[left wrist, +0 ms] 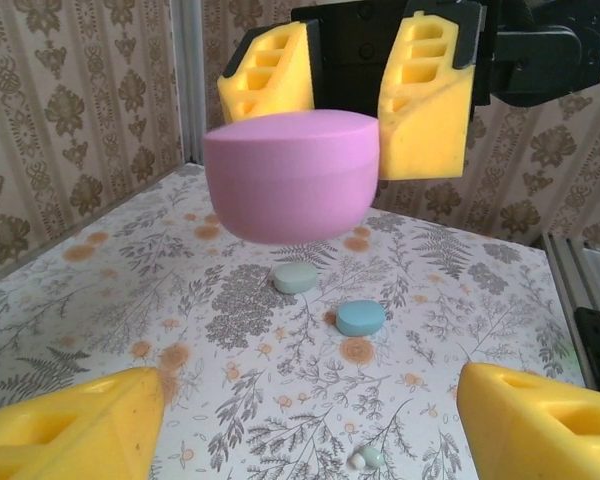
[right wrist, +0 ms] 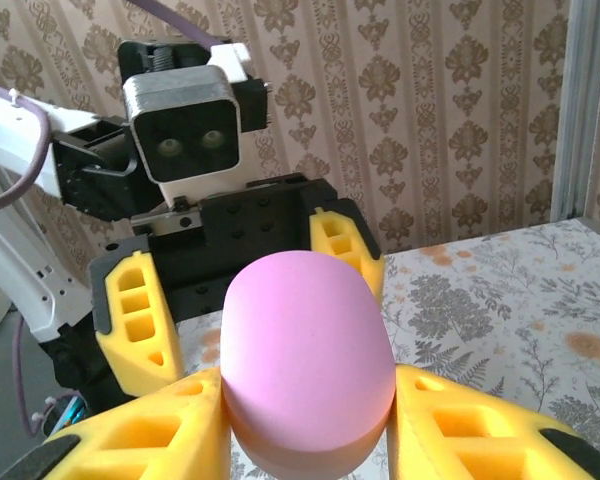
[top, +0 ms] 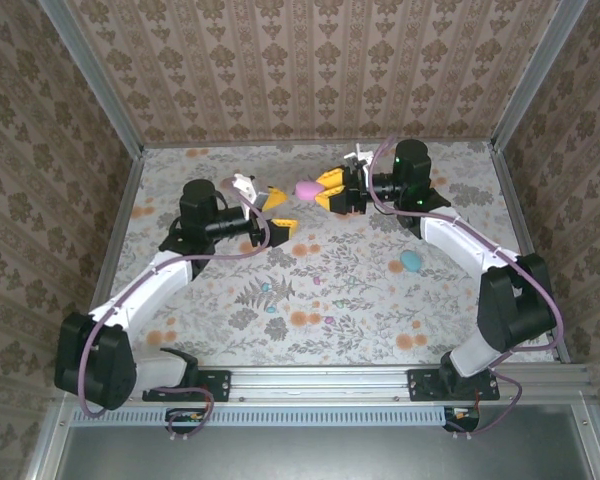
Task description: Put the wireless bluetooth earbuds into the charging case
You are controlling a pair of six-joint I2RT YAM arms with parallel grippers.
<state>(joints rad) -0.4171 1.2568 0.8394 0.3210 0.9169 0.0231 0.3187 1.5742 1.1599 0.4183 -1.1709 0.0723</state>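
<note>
Barely started over the counter (top: 230, 290). Gripped aloft by the right hand (top: 328, 190), facing the left hand (left wrist: 305, 440), itself spread wide and empty: pink charging case (left wrist: 292, 180), shut, lid up, level, long axis seemingly running hand to hand. Yet to open it and seat the tiny earbuds (left wrist: 365, 458), loose below.

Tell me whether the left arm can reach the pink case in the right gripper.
Probably yes: the left gripper, jaws open, faces the pink case that the right gripper holds in the air, with nothing between them.
</note>
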